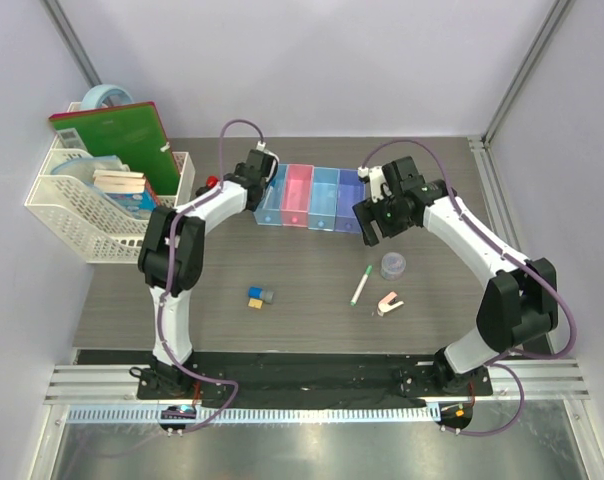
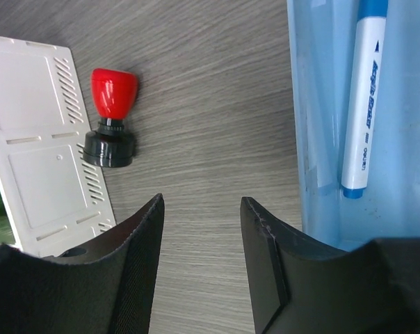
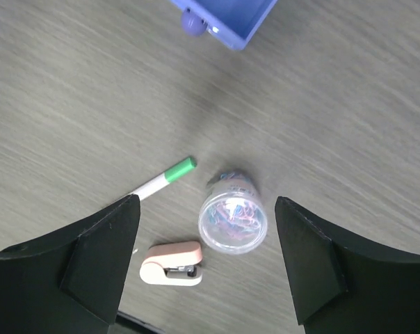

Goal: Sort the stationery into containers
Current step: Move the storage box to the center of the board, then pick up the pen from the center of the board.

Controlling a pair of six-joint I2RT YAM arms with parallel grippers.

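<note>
**Table** (image 1: 312, 325), contents listed near to far.

1. **Blocks** (image 1: 257, 297): yellow, blue and grey, touching in a small cluster. They lie loose at near left of centre, well apart from both grippers.
2. **Clip** (image 3: 172, 264): pink and white, lying flat at near right, just near of the tub. Not touched.
3. **Green pen** (image 3: 161, 181): white barrel with a green cap, lying flat left of the clip. The cap end points toward the bins and lies just left of the tub.
4. **Tub** (image 3: 233, 219): round and clear, with coloured bits inside. It stands upright, right of the pen cap.
5. **Right gripper** (image 3: 206, 202): raised over the tub, jaws wide, holding nothing. The tub shows in the gap between the fingers (image 3: 99, 257), on the table below them.
6. **Bins** (image 1: 297, 197): four joined bins in a row at far centre. From left to right they are light blue, pink, light blue and purple.
7. **Blue pen** (image 2: 366, 104): lies inside the leftmost bin, along its length.
8. **Left gripper** (image 2: 201, 202): over bare table just left of the leftmost bin, jaws part open and empty. The blue pen is to its right, behind the bin wall.
9. **Knob** (image 2: 112, 118): red top on a black base, upright on the table. It is left of the left gripper's fingertips and farther off, apart from them, just right of the basket.
10. **Basket** (image 2: 36, 139): white, at far left.
</note>
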